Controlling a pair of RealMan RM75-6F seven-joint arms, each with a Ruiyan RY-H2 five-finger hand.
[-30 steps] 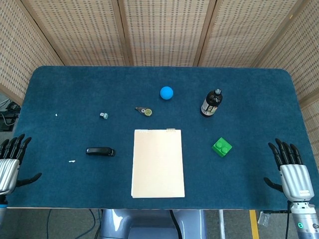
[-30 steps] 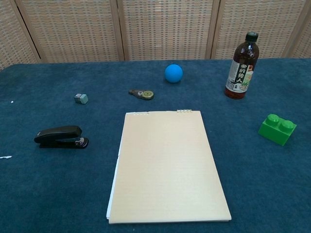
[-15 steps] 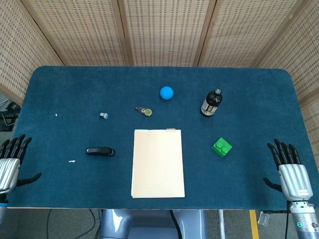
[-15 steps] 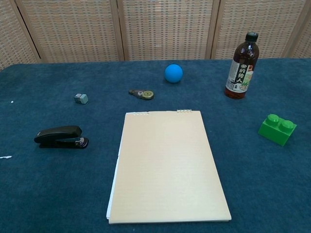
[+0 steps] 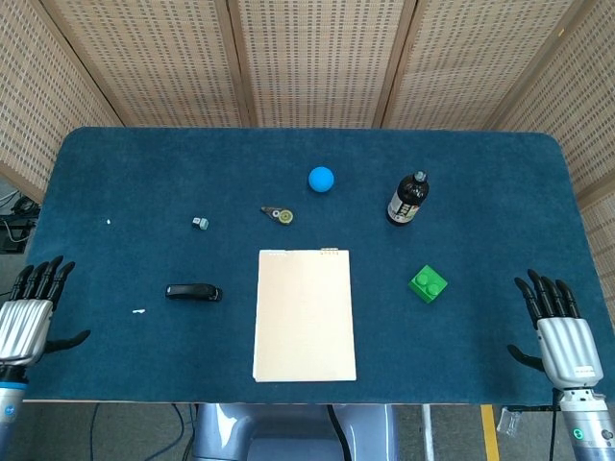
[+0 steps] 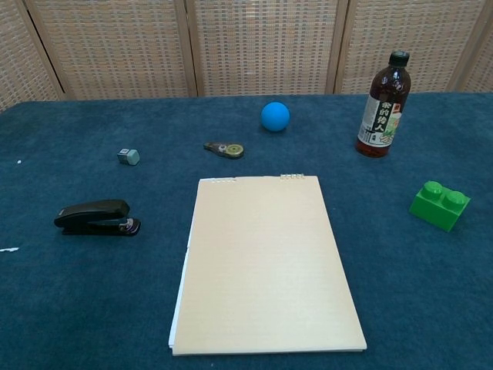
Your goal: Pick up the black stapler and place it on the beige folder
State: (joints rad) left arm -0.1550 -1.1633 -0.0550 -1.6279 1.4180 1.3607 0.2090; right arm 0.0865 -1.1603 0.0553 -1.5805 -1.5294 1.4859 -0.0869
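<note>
Black stapler lies lengthwise left-right beside beige folder; both hands spread, holding nothing.

standing on its base at the left of the blue worktop: black stapler. lying flat in the middle, well apart from it: beige folder. sitting beyond the folder: small grey cube, tape dispenser, blue ball. standing upright at the far right: dark bottle. resting nearer, right of the folder: green brick.
</note>
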